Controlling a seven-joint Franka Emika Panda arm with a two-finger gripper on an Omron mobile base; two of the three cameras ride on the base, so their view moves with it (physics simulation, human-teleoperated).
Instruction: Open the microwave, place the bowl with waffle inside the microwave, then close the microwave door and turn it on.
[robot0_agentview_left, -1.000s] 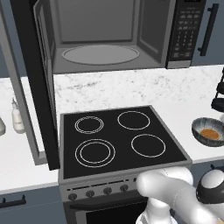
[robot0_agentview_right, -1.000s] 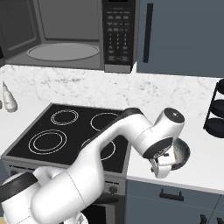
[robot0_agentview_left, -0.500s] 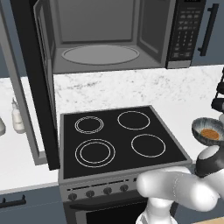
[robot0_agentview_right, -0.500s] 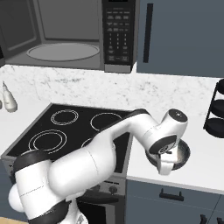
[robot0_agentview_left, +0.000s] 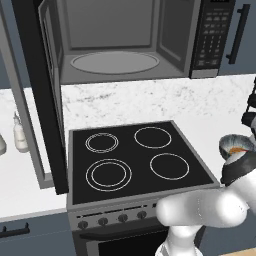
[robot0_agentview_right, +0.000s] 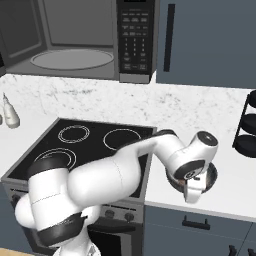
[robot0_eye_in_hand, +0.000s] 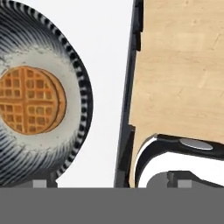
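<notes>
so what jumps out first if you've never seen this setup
The microwave gapes above the stovetop, its door swung out to the left. At the counter's right end, the white arm bends low over the bowl, where the waffle lies.

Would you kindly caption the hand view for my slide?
Open gripper above the ribbed bowl holding the waffle.

glossy white arm (robot0_agentview_right: 115, 175), thick rounded tube segments, smooth shell. dark grey-black bands at joints; one wide dark ring low on base column, one dark cap on upper shoulder segment. round white wrist housing with dark circular end face. no cables or screws visible.
</notes>
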